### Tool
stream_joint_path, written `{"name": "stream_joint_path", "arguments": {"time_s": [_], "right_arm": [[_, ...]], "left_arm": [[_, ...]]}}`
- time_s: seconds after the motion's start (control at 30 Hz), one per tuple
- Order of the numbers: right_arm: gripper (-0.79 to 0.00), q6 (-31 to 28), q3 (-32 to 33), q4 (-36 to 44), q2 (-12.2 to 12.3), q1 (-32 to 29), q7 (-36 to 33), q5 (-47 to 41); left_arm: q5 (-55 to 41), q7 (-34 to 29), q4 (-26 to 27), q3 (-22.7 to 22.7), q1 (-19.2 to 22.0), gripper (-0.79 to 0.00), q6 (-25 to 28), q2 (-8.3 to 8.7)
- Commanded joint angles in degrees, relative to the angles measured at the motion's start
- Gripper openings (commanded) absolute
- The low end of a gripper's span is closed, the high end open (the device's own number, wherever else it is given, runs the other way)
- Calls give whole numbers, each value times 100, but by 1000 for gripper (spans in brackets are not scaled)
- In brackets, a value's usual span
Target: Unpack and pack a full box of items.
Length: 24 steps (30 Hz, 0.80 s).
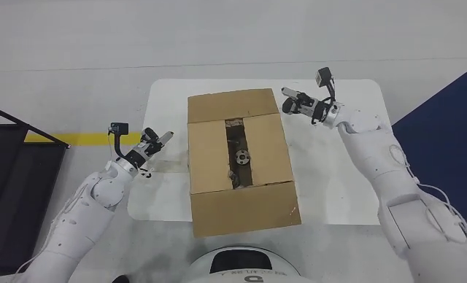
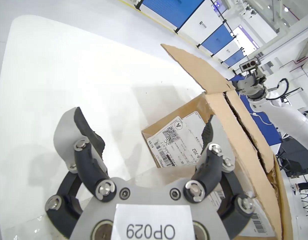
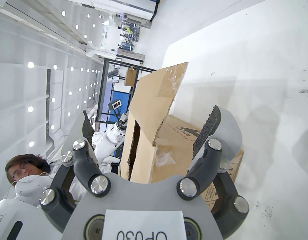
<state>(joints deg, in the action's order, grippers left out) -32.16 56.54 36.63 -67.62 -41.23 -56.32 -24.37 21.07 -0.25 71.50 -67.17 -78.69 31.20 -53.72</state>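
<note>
A brown cardboard box (image 1: 241,163) stands in the middle of the white table (image 1: 328,203). Its two long flaps lie nearly flat with a narrow gap between them, and a dark round item (image 1: 242,157) shows through the gap. The end flaps stick outward at the far and near ends. My left gripper (image 1: 162,141) hovers open just off the box's left side, facing its labelled wall (image 2: 179,141), with nothing held (image 2: 144,126). My right gripper (image 1: 286,101) is open beside the far right corner (image 3: 149,123), close to the raised far flap (image 3: 156,93).
Bare tabletop lies on both sides of the box. A black frame (image 1: 18,159) stands on the floor off the table's left edge. A blue panel (image 1: 438,108) stands to the right of the table.
</note>
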Motion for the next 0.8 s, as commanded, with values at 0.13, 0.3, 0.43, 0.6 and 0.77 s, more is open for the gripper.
{"name": "stream_joint_path", "arguments": {"time_s": [0.13, 0.3, 0.43, 0.6, 0.77], "right_arm": [[0, -405, -54, -271, -173, 136, -731, -722], [0, -476, 149, 12, -179, -58, -1106, -1679], [0, -245, 325, 702, -49, -377, -1339, -1974], [0, 613, 433, 1521, 125, -611, -2199, -2090], [0, 1070, 337, 1600, 266, -581, -2654, -1430]], "left_arm": [[-1, 0, 0, 0, 0, 0, 0, 0], [-1, 0, 0, 0, 0, 0, 0, 0], [-1, 0, 0, 0, 0, 0, 0, 0], [-1, 0, 0, 0, 0, 0, 0, 0], [-1, 0, 0, 0, 0, 0, 0, 0]]}}
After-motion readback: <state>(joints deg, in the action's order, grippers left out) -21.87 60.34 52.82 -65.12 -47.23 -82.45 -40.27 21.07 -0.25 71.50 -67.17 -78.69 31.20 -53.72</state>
